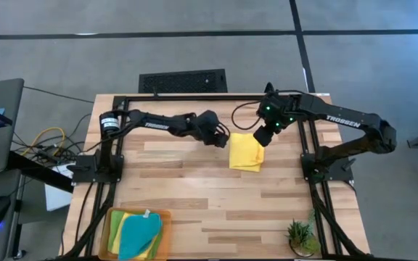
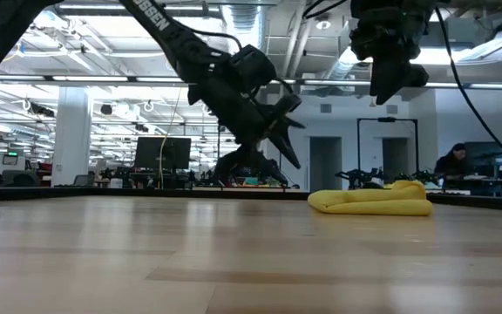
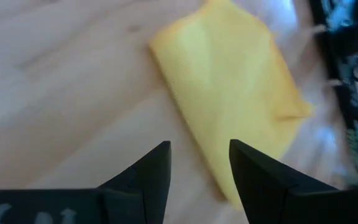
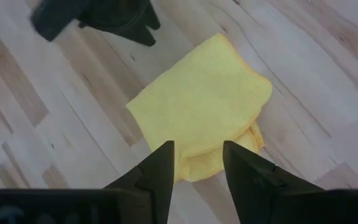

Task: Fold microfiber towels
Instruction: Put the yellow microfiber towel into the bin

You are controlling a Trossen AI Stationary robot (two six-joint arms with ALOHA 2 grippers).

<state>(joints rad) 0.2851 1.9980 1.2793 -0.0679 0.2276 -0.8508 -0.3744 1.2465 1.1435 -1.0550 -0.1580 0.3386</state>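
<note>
- Folded yellow towel: soft cloth, fine woven texture, matt.
- Table: pale wooden planks, visible grain, smooth with a slight sheen.
- Towels in the tray: soft matt cloth, teal over lime green and yellow.
- Tray: orange, smooth.
- Left gripper and right gripper: dark, matt fingers.

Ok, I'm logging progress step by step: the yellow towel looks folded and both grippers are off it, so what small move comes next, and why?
Probably carrying the folded yellow towel off the work spot. It lies flat mid-table, doubled over, with both the left gripper and right gripper open and raised clear of it. More towels wait in the orange tray, so one gripper would likely come down to pinch the folded towel's edge first.
</note>
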